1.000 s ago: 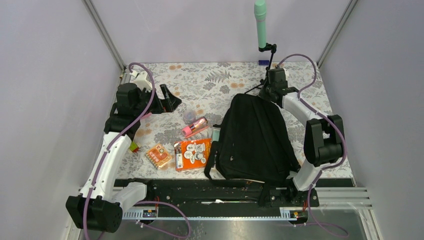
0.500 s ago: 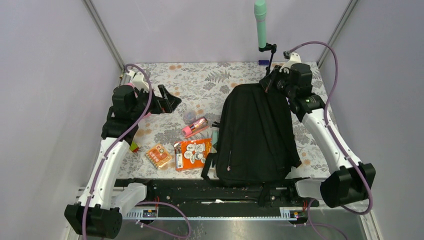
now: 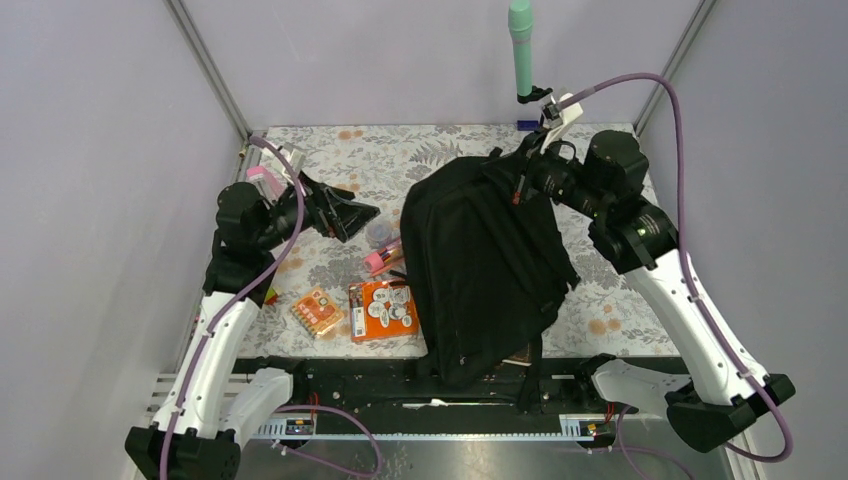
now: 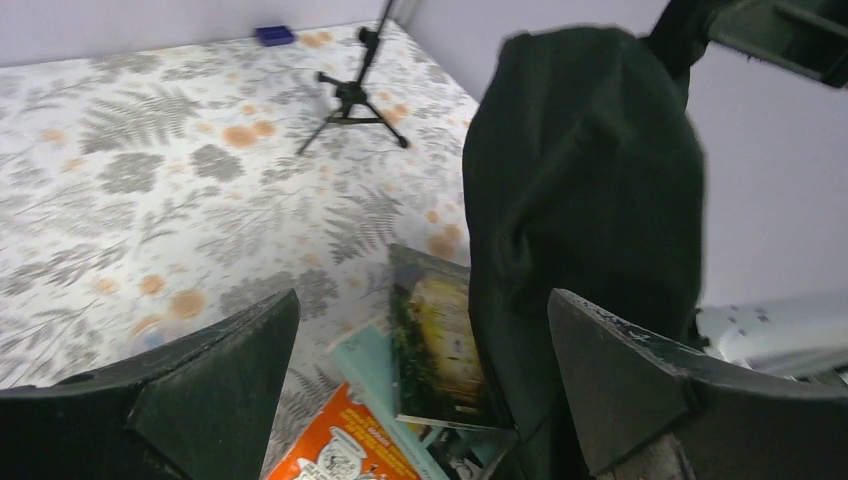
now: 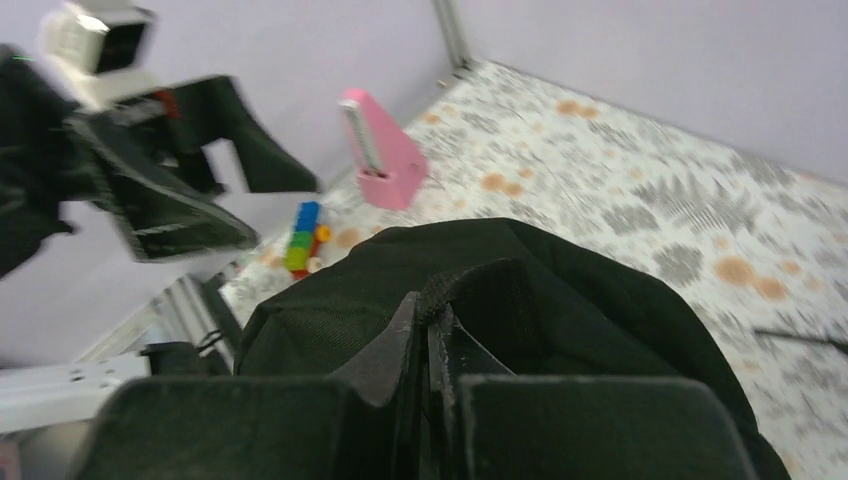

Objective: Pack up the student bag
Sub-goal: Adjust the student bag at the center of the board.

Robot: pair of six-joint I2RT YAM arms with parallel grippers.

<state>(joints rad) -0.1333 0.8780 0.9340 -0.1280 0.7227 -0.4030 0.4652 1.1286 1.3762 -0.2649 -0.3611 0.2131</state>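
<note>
Top external — student bag [image 3: 480, 265] swung leftward; right end effector [image 3: 517, 180] gripping it.

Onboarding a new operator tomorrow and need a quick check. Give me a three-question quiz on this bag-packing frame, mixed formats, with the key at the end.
1. True or false: the left end effector is clamped on the large soft black fabric backpack.
2. Where does the right end effector grip the backpack? A) its far end, raised off the table B) its near edge C) nowhere, it is open
3. Fill in: the flat rectangular card pack with round pictures, lying left of the backpack, is ___ in colour.

Key: 1 false (it is open, apart from the backpack); 2 A; 3 orange.
</note>
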